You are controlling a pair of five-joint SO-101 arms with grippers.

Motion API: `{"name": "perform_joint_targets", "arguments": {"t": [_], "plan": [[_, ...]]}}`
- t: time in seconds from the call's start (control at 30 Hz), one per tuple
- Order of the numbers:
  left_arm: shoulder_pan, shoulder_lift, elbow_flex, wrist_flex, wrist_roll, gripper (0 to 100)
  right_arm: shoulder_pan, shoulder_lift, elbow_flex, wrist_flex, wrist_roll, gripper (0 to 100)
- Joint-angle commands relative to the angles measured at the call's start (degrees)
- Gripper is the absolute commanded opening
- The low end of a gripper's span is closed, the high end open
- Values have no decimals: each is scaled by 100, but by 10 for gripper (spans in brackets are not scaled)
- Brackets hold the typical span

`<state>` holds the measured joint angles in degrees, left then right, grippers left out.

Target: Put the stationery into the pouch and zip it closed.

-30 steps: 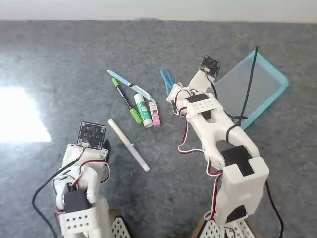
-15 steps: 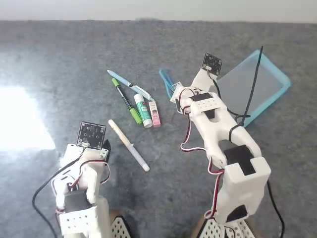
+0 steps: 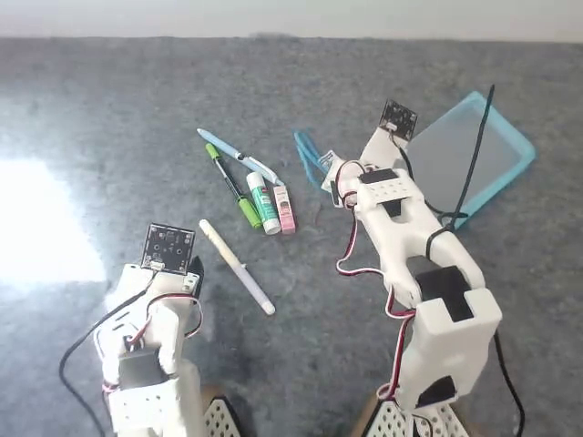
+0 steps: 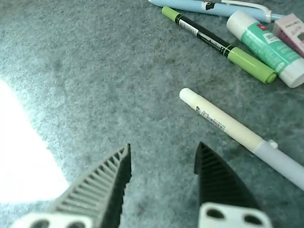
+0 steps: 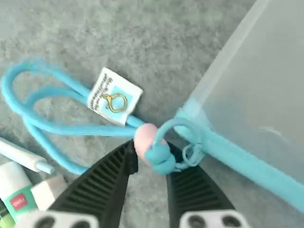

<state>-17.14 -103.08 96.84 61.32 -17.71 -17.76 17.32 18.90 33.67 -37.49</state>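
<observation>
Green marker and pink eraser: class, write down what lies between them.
A white glue stick with a green label lies between the green marker and the pink eraser, close beside both, as the high view and left wrist view show.

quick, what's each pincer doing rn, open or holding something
left pincer: open, holding nothing, near the white pen
right pincer: shut on the zip cord of the pouch

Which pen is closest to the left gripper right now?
The cream pen, lying alone just ahead of the left gripper. The green marker and blue pen lie farther off, clustered together.
</observation>
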Motion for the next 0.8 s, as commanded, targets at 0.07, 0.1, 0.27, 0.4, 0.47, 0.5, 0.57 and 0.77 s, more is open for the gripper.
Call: {"name": "perform_joint_targets", "arguments": {"t": [0.07,0.1,0.27,0.4,0.47,0.5,0.57,0.77], "plan": [[18,-79,-48,-132,35,203,-31,-1253,-176,1270,1231,58],[18,-79,-48,-132,35,203,-40,-1499,-185,1508,1697,58],[18,-79,-48,-123,35,203,-127,-2598,-167,2308,3947,58],[18,-79,-48,-123,35,203,-136,-2958,-158,2281,3007,59],[18,-79,-48,-114,35,203,-242,-2879,-158,2185,2514,62],[18,-79,-48,-114,35,203,-347,-2774,-158,2176,2488,63],[18,-79,-48,-114,35,203,-532,-2448,-158,2158,2488,65],[18,-79,-48,-114,35,203,-593,-1253,-325,1429,2488,228]]}}
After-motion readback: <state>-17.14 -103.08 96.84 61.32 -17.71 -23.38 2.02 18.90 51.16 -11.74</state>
